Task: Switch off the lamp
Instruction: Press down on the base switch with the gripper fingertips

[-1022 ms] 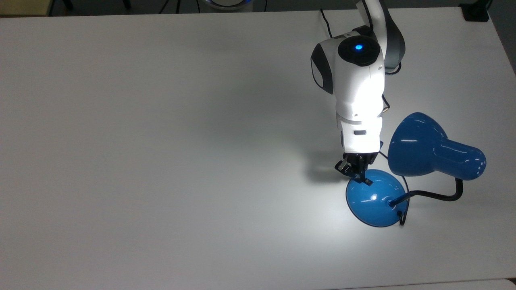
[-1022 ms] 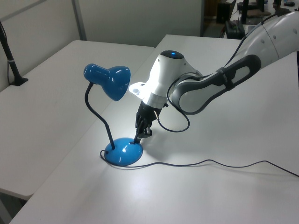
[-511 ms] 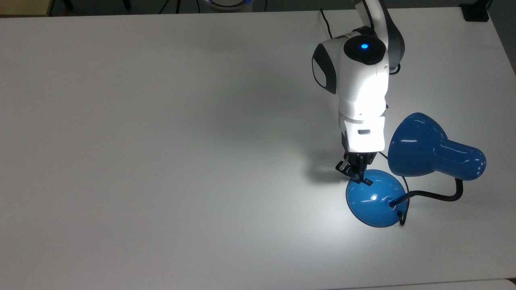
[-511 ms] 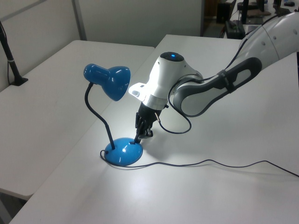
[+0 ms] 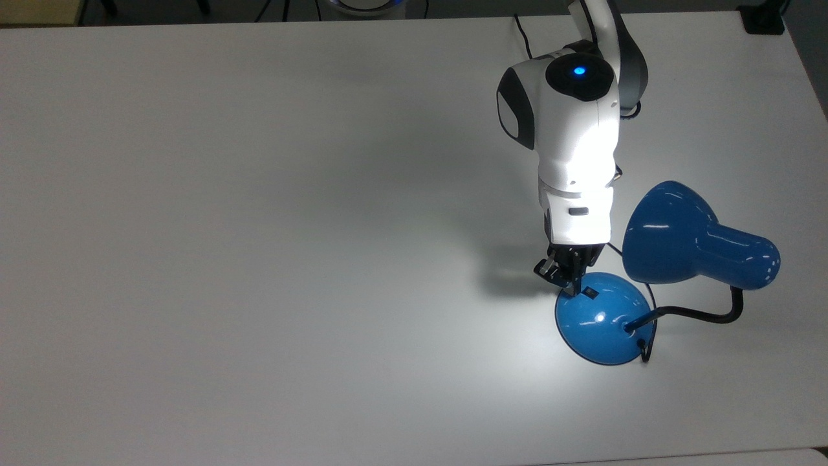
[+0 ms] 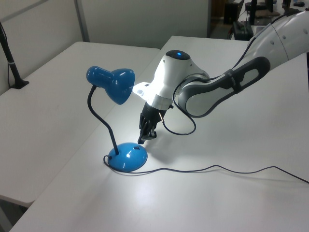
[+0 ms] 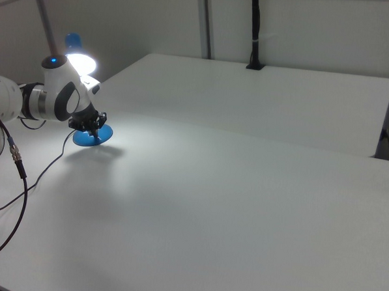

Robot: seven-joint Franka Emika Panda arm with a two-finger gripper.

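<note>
toward the lower right of the top view, the lamp [image 5: 647, 285] stands on the white table [image 5: 259, 226], its round blue base low in the frame and its bell-shaped shade up and to the right, joined by a black gooseneck. the lamp is lit, throwing a bright patch on the table and on the white arm. the gripper [image 5: 572, 286] points down at the upper left edge of the base, just beside the small black switch [image 5: 590, 293]; the fingers look pressed together, holding nothing.

at the middle left of the left view, the lamp [image 6: 126, 157] stands upright with its shade toward the arm. the gripper [image 6: 141, 139] hangs just above the right side of the base, tips close together. a thin black cord [image 6: 217, 168] trails across the table toward the right edge.

far left in the right view, the lamp [image 7: 90, 139] glows behind the arm, and the gripper [image 7: 95, 134] sits over the base; its jaws cannot be made out there.
</note>
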